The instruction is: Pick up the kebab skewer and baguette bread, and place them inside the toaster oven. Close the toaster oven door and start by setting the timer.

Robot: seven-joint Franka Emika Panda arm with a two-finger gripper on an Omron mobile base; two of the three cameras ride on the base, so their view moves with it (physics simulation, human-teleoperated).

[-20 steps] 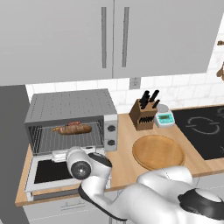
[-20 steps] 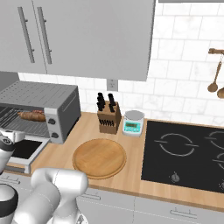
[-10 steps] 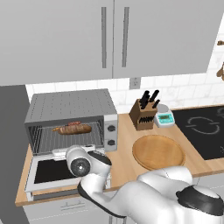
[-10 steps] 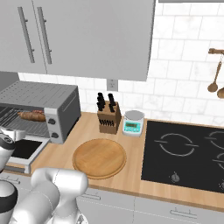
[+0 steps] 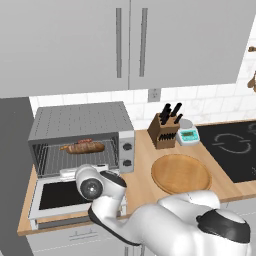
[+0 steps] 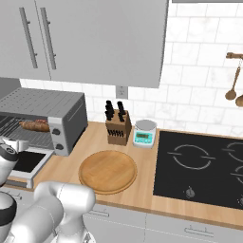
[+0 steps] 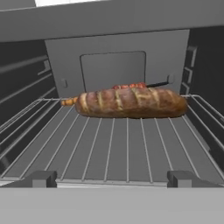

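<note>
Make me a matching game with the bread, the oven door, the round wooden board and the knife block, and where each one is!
Things:
1. baguette bread
2. toaster oven door
3. round wooden board
4. knife block

Places or states:
A. flat on the counter, between the oven and the stovetop
B. dropped open, lying level in front of the oven
C. standing by the wall, next to a small scale
D. lying on the wire rack inside the oven

Pairs: 1-D, 2-B, 3-A, 4-C
</note>
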